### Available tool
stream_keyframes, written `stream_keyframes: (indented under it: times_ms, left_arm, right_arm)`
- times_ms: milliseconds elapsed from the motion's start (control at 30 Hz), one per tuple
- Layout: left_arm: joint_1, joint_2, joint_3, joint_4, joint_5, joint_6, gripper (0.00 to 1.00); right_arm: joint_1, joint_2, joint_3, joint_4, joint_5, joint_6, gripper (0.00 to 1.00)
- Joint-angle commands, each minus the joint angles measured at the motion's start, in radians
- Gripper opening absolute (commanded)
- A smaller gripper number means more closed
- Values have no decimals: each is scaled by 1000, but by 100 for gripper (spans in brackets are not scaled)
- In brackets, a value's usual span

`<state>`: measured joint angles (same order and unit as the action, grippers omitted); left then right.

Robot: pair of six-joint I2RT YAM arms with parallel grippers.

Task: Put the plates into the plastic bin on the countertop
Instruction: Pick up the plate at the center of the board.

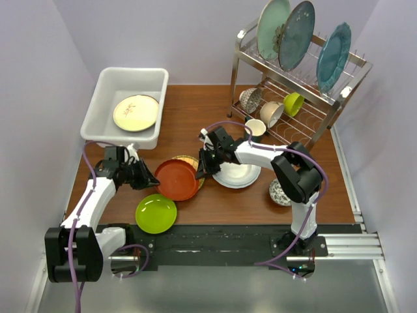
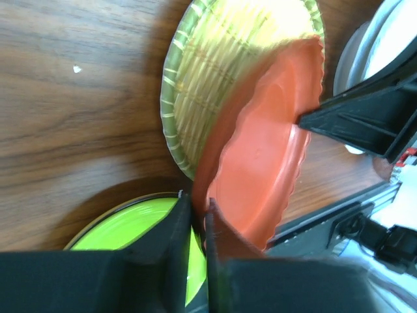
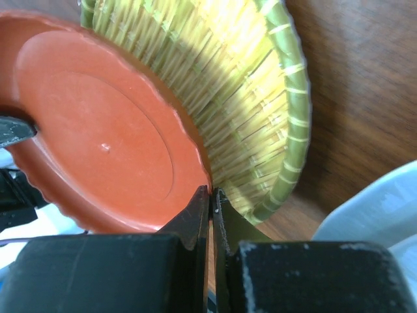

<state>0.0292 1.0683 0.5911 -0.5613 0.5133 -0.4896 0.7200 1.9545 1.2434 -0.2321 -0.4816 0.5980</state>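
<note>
The red-brown plate [image 1: 177, 180] lies tilted over the woven yellow plate [image 1: 189, 159] on the countertop [image 1: 215, 107]. My left gripper [image 1: 151, 181] is shut on its left rim, as the left wrist view shows [image 2: 199, 212]. My right gripper [image 1: 199, 173] is shut on its right rim [image 3: 212, 195]. The plate fills both wrist views [image 2: 260, 156] [image 3: 98, 137], with the woven plate behind it [image 2: 221, 72] [image 3: 254, 98]. The lime green plate [image 1: 156, 214] [image 2: 124, 228] lies near the front. The white patterned-rim plate [image 1: 238, 175] lies under the right arm. The plastic bin [image 1: 104, 98] holds the cream plate [image 1: 135, 112]. The grey tree-pattern plate is out of view.
A steel wire rack [image 1: 339, 98] stands at the back right with large teal plates [image 1: 293, 36] and small bowls [image 1: 251, 99]. A cup [image 1: 255, 128] stands in front of it. A small patterned bowl [image 1: 280, 192] sits beside the right arm.
</note>
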Motion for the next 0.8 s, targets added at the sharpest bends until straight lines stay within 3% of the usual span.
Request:
stream_keyframes:
  times_ms: [0,33,67,167,267,767]
  left_arm:
    - [-5,-10,9,28,56,11,0]
    - [-5,-13,12,29,54,13,0]
    - [-6,-14,13,28,53,13,0]
    - [-5,-27,27,17,36,14,0]
    - [-5,-39,41,8,24,13,0]
    - [-6,35,233,-34,-56,42,0]
  right_arm:
    - [4,-74,-25,78,-35,23,8]
    - [6,-80,-33,88,-38,26,14]
    - [6,-88,-44,97,-37,28,33]
    - [4,-115,-59,114,-22,20,61]
    - [6,-144,-73,120,-5,16,75]
    - [6,-276,-165,258,-2,10,89]
